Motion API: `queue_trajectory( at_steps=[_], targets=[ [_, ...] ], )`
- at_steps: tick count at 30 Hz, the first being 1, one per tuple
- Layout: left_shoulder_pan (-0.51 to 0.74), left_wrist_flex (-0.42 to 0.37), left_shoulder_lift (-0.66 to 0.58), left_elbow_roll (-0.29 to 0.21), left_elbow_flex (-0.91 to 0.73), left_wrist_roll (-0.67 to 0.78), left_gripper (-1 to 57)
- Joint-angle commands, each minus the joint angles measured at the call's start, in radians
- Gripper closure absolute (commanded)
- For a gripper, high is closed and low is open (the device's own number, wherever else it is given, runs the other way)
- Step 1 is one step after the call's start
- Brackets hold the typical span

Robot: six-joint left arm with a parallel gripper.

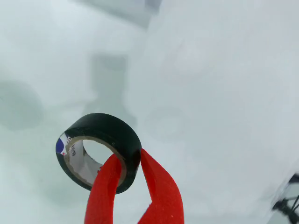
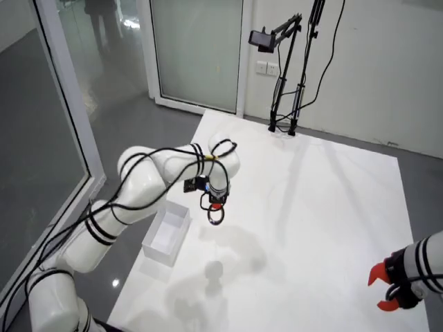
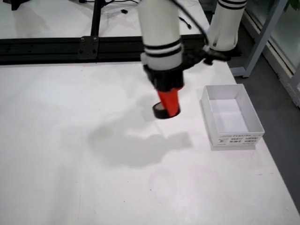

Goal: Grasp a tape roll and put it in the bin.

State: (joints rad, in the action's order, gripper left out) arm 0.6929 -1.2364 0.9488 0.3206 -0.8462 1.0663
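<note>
The hand (image 1: 128,175) grips the black tape roll (image 1: 100,147) above the table (image 3: 70,178).

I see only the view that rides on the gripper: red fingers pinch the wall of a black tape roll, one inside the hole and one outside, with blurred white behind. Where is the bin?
Observer: In the front view, an open white rectangular box sits on the white table, right of the black tape roll.
Operator: Is the roll lifted?
Observer: In the high corner view it hangs under the gripper, with a shadow on the table.
Operator: Anything inside the box?
Observer: It looks empty.
</note>
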Motion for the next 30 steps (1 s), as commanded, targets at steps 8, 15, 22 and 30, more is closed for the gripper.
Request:
queue_trajectory(
  at_steps=[8, 15, 22, 30],
  targets=[
    [-0.271, 0.031, -0.532, 0.026, -0.662, 0.096, 57.2],
    [-0.296, 0.072, -0.472, 0.034, -0.666, 0.104, 57.2],
    [-0.270, 0.153, -0.338, 0.028, -0.668, 0.146, 57.2],
    [-0.254, 0.202, -0.254, 0.031, -0.668, 0.195, 57.2]
  ],
)
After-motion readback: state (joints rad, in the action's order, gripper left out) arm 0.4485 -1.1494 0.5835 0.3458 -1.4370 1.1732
